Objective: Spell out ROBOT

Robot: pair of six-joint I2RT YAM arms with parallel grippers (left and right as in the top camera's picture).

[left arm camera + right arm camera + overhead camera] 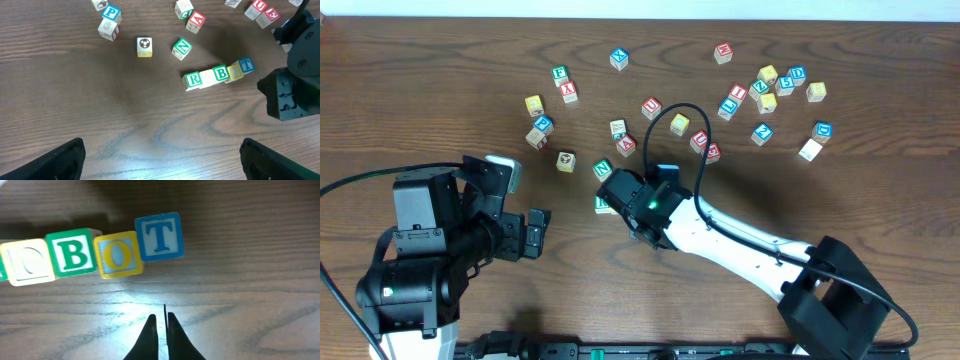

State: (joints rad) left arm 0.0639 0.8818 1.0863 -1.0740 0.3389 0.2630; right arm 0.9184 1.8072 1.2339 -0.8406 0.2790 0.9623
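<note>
The ROBOT row [220, 73] is seemingly being finished, its T cube [159, 236] needing straightening by the clenched, empty right pincer [161, 320]; left pincer [162, 162] released.

In the upper part of the right wrist view, a T cube [159, 236] is framed and lettered in blue on white, an O cube [119, 254] is edged in yellow around a yellow letter on pale blue, and a B cube [73, 252] is faced in green. A pale cube [29, 262] is washed out to cream (its letter barely legible). Right of centre in the left wrist view, an R cube [192, 79] is lettered in green. The table [240, 305] is grained in dark brown.
</note>
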